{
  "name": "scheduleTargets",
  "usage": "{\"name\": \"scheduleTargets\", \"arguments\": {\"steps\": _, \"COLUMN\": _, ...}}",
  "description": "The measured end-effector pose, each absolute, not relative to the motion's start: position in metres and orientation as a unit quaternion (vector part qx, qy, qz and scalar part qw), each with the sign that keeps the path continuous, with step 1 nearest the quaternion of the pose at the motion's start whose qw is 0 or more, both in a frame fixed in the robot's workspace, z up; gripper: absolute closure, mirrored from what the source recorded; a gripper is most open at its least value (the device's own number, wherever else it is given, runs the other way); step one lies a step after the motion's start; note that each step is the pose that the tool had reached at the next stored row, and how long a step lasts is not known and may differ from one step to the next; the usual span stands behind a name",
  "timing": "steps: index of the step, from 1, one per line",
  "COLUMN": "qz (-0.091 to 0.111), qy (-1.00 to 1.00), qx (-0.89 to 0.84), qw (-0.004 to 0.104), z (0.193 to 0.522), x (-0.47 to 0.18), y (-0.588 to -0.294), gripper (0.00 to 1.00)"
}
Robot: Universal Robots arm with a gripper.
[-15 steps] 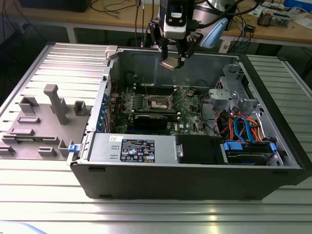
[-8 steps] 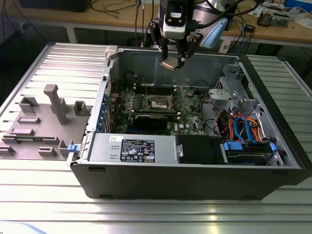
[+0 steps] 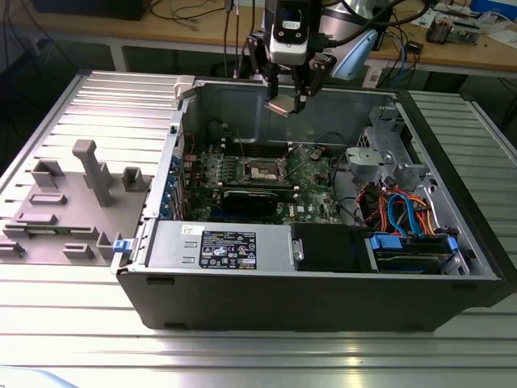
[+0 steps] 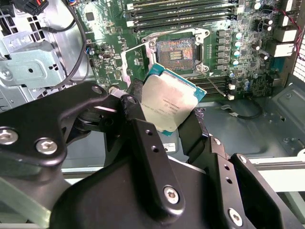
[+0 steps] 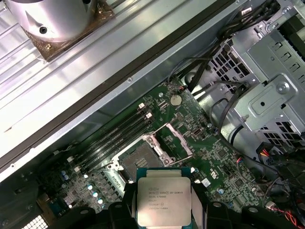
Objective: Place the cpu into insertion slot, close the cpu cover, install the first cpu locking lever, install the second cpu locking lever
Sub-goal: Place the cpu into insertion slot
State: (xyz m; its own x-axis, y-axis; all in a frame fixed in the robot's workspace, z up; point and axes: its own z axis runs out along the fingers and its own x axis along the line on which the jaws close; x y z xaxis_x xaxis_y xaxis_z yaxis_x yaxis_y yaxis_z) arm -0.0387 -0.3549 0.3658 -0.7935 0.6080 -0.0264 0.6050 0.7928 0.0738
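Observation:
My gripper [image 3: 287, 95] hangs above the open computer case, shut on the cpu [image 3: 283, 106], a thin square chip with a silver-grey top. In both wrist views the black fingers [image 4: 136, 98] clamp two opposite edges of the cpu [image 4: 167, 102] [image 5: 163, 200]. The insertion slot [image 3: 265, 170] [image 4: 175, 50] [image 5: 138, 155] lies bare on the green board, well below the chip. Beside it the cpu cover [image 5: 175, 138] [image 4: 137, 62], a silvery frame with a square window, stands swung open.
A long black card [image 3: 254, 198] lies in front of the socket, and memory slots [image 4: 181, 14] run behind it. The drive cage [image 3: 388, 153] and orange and blue cables [image 3: 397, 214] fill the exterior view's right. A grey fixture block [image 3: 73, 202] sits outside the case on the left.

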Motion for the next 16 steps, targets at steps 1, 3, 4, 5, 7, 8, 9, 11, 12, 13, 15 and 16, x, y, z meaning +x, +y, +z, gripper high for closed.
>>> {"name": "scheduleTargets", "arguments": {"steps": 1, "qz": 0.031, "qy": 0.945, "qx": 0.324, "qw": 0.024, "z": 0.3658, "x": -0.0387, "y": -0.3549, "gripper": 0.46}}
{"name": "scheduleTargets", "arguments": {"steps": 3, "qz": 0.030, "qy": 0.943, "qx": 0.331, "qw": 0.025, "z": 0.3658, "x": -0.0387, "y": -0.3549, "gripper": 0.46}}
{"name": "scheduleTargets", "arguments": {"steps": 4, "qz": 0.030, "qy": 0.942, "qx": 0.332, "qw": 0.025, "z": 0.3658, "x": -0.0387, "y": -0.3549, "gripper": 0.46}}
{"name": "scheduleTargets", "arguments": {"steps": 5, "qz": 0.030, "qy": 0.942, "qx": 0.335, "qw": 0.025, "z": 0.3658, "x": -0.0387, "y": -0.3549, "gripper": 0.46}}
{"name": "scheduleTargets", "arguments": {"steps": 7, "qz": 0.030, "qy": 0.940, "qx": 0.338, "qw": 0.025, "z": 0.3658, "x": -0.0387, "y": -0.3549, "gripper": 0.46}}
{"name": "scheduleTargets", "arguments": {"steps": 8, "qz": 0.030, "qy": 0.940, "qx": 0.340, "qw": 0.025, "z": 0.3658, "x": -0.0387, "y": -0.3549, "gripper": 0.46}}
{"name": "scheduleTargets", "arguments": {"steps": 9, "qz": 0.030, "qy": 0.939, "qx": 0.341, "qw": 0.025, "z": 0.3658, "x": -0.0387, "y": -0.3549, "gripper": 0.46}}
{"name": "scheduleTargets", "arguments": {"steps": 11, "qz": 0.030, "qy": 0.938, "qx": 0.344, "qw": 0.025, "z": 0.3658, "x": -0.0387, "y": -0.3549, "gripper": 0.46}}
{"name": "scheduleTargets", "arguments": {"steps": 12, "qz": 0.030, "qy": 0.938, "qx": 0.345, "qw": 0.025, "z": 0.3658, "x": -0.0387, "y": -0.3549, "gripper": 0.46}}
{"name": "scheduleTargets", "arguments": {"steps": 13, "qz": 0.030, "qy": 0.937, "qx": 0.346, "qw": 0.025, "z": 0.3658, "x": -0.0387, "y": -0.3549, "gripper": 0.46}}
{"name": "scheduleTargets", "arguments": {"steps": 15, "qz": 0.030, "qy": 0.936, "qx": 0.349, "qw": 0.025, "z": 0.3658, "x": -0.0387, "y": -0.3549, "gripper": 0.46}}
{"name": "scheduleTargets", "arguments": {"steps": 16, "qz": 0.030, "qy": 0.935, "qx": 0.351, "qw": 0.025, "z": 0.3658, "x": -0.0387, "y": -0.3549, "gripper": 0.46}}
